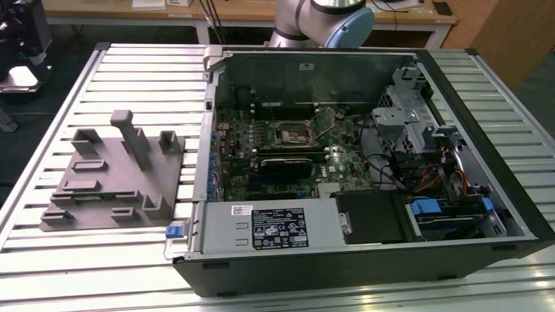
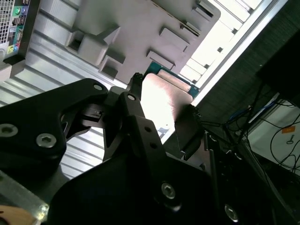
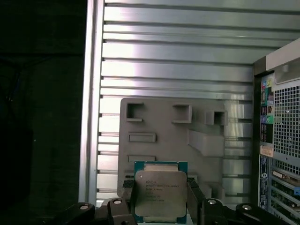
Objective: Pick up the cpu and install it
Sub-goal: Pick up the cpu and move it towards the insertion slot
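An open computer case (image 1: 347, 273) lies on a slatted metal table (image 1: 130, 65). At the case's nine o'clock sits a grey moulded tray (image 1: 95, 195) with upright blocks. Inside, the motherboard (image 1: 347, 162) faces up, with the power supply (image 1: 269, 227) at six o'clock. The robot arm (image 1: 325, 19) stands at twelve.

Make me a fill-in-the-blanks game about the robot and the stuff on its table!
1. The gripper squeezes the cpu between its two ____.
2. In the exterior view, the moulded tray sits on the table to the exterior view's ____ of the open computer case.
3. The tray's colour is ____.

Missing words: fingers; left; grey.
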`<state>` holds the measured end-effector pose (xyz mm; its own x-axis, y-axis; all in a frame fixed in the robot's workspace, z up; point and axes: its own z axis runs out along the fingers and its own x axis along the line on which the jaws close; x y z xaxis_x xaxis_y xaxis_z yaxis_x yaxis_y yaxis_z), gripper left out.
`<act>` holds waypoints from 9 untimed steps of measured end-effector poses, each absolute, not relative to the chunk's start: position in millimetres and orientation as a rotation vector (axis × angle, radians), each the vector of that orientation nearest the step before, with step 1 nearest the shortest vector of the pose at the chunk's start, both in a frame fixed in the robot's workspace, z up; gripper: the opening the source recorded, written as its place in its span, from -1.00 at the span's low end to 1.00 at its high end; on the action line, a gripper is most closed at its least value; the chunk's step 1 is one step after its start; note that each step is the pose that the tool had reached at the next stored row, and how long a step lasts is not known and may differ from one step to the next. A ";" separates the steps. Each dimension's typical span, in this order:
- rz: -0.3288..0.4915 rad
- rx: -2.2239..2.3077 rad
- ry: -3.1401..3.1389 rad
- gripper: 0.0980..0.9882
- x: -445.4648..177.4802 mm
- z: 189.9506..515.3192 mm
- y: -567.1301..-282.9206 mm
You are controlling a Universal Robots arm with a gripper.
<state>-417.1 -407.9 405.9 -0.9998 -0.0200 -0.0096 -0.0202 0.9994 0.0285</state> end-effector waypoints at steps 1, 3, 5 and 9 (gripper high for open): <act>0.045 -0.032 3.132 -0.02 -416.1 405.8 -408.0; 0.045 -0.031 3.132 -0.02 -413.7 405.8 -407.9; 0.045 -0.031 3.132 -0.02 -410.9 405.8 -408.0; 0.045 -0.031 3.132 -0.02 -405.1 405.8 -408.0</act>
<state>-405.1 -408.0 405.8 -0.9998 -0.0199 -0.0097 -0.0202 0.9994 0.0285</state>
